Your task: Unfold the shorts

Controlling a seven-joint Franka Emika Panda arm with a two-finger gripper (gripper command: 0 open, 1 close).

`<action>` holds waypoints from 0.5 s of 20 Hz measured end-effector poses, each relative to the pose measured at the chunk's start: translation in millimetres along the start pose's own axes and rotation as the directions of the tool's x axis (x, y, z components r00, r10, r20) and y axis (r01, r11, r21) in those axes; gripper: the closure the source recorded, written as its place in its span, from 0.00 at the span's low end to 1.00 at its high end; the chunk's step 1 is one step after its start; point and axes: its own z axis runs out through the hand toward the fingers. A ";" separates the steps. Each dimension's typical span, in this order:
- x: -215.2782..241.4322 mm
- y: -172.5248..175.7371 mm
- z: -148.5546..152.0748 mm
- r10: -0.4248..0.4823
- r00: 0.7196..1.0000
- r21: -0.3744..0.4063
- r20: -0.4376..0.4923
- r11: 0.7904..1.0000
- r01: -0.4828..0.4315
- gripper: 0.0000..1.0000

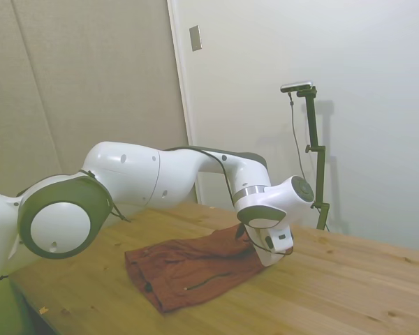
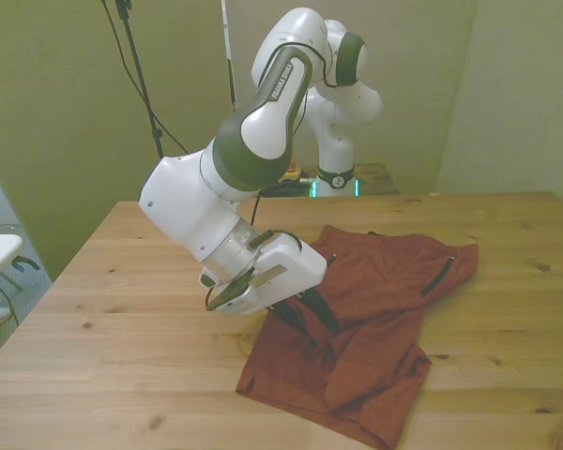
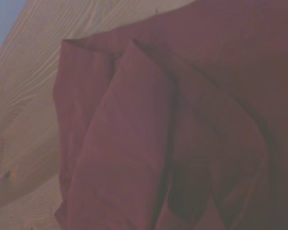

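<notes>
Shorts (image 2: 375, 309) on wooden table (image 2: 122, 309)

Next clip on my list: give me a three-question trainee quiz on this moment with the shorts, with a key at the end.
1. True or false: the shorts lie fully flat and spread out on the table.
2. Multiple choice: where is the gripper in the front view?
A. raised high above the cloth
B. down in the folds of the cloth
C. off on bare wood, away from the cloth
3. Fill in: the thin dark pocket slit lies toward the front view's ____ side of the shorts.

Key
1. False: the cloth is bunched, with layers folded over one another.
2. B
3. right
</notes>
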 end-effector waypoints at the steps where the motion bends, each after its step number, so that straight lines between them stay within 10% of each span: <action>1: 0.0 0.0 0.0 -0.002 1.000 0.000 0.000 1.000 0.002 1.00; 10: -11.5 -7.9 1.0 -0.023 1.000 -0.004 0.009 1.000 0.023 1.00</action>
